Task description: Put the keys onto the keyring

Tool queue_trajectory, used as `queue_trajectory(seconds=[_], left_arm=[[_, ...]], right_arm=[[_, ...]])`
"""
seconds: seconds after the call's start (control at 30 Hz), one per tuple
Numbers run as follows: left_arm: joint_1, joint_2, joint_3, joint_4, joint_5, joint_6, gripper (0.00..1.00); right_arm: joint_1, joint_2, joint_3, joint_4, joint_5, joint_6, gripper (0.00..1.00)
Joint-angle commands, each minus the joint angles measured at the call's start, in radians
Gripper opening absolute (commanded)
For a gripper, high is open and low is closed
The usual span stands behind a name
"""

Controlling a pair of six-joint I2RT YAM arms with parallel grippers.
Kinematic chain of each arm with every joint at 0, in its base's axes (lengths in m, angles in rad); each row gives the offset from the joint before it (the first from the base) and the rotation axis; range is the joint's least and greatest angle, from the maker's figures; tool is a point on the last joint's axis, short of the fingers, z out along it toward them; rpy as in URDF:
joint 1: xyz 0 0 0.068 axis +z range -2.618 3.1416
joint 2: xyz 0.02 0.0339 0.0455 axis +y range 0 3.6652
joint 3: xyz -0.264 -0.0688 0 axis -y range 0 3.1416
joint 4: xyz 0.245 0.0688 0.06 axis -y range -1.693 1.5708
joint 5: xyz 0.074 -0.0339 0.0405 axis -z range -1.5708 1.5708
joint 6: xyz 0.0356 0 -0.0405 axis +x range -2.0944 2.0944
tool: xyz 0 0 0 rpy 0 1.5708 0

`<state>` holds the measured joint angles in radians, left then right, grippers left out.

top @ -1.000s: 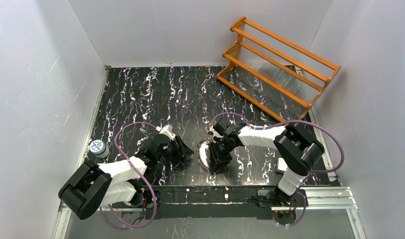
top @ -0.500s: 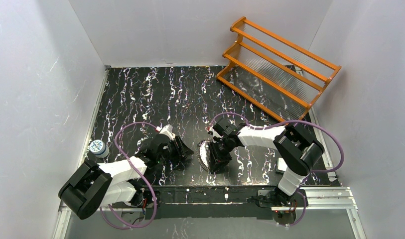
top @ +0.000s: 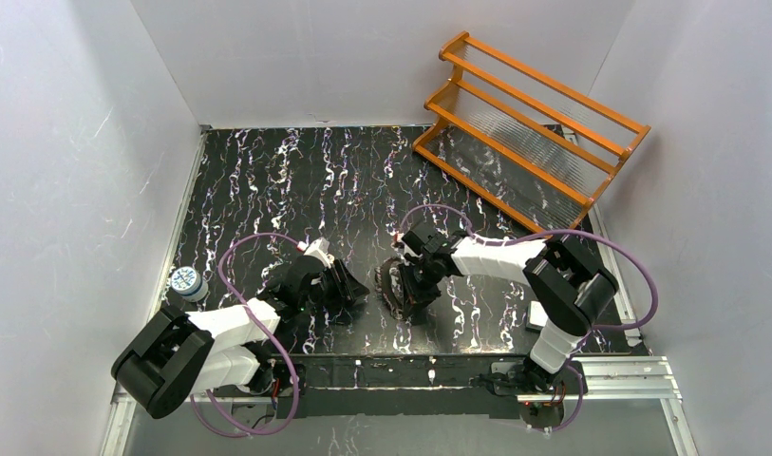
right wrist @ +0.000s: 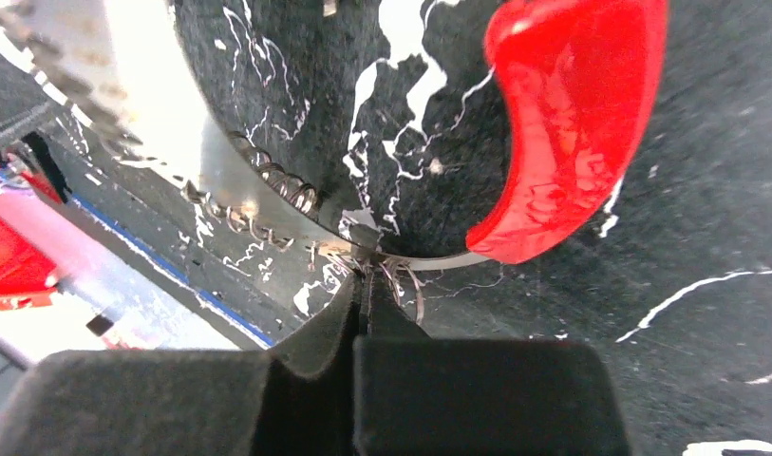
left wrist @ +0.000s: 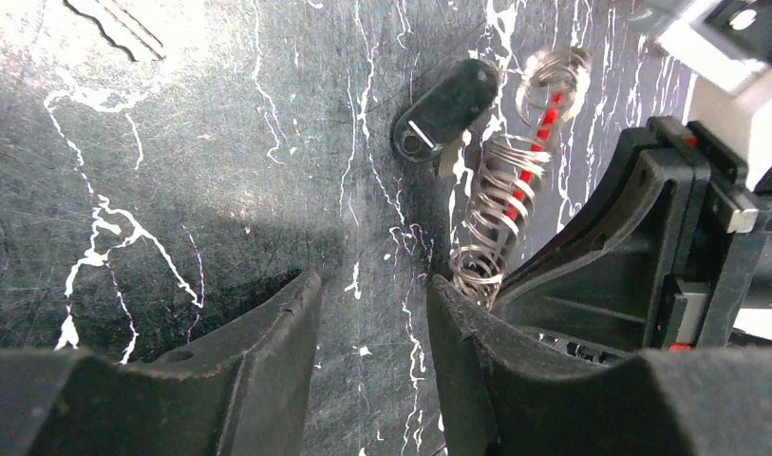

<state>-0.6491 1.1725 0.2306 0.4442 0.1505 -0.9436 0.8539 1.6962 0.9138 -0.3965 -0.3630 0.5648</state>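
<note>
Surface: we look down on a black marbled table (top: 268, 180) walled in white, with an orange rack (top: 524, 123) in its far right corner.
Keyring: the keyring (left wrist: 496, 190) lies mid-table between our two arms, a silvery coiled wire with a red section (right wrist: 572, 133).
Right gripper: our right gripper (right wrist: 365, 280) is closed, with the keyring's wire pinched at its tips.
Left gripper: our left gripper (left wrist: 372, 285) is low over the table with its jaws apart and bare surface between them; the coil's end sits just beside one finger (left wrist: 458, 323).
Keys: a dark oblong piece (left wrist: 445, 109) rests against the coil; we cannot tell whether it is a key.
</note>
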Motion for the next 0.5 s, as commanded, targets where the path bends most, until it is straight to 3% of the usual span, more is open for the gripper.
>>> queue_trajectory(seconds=[0.0,0.47], left_arm=[[0.005,-0.027,-0.015,-0.017,0.003,0.004,0.42],[0.005,-0.170,0.018,-0.101,-0.040,0.134,0.41]], right_arm=[[0.002,0.001,0.040,-0.049,0.216,-0.104,0.01],[0.017,-0.107,0.149,-0.163,0.261,-0.305,0.01]])
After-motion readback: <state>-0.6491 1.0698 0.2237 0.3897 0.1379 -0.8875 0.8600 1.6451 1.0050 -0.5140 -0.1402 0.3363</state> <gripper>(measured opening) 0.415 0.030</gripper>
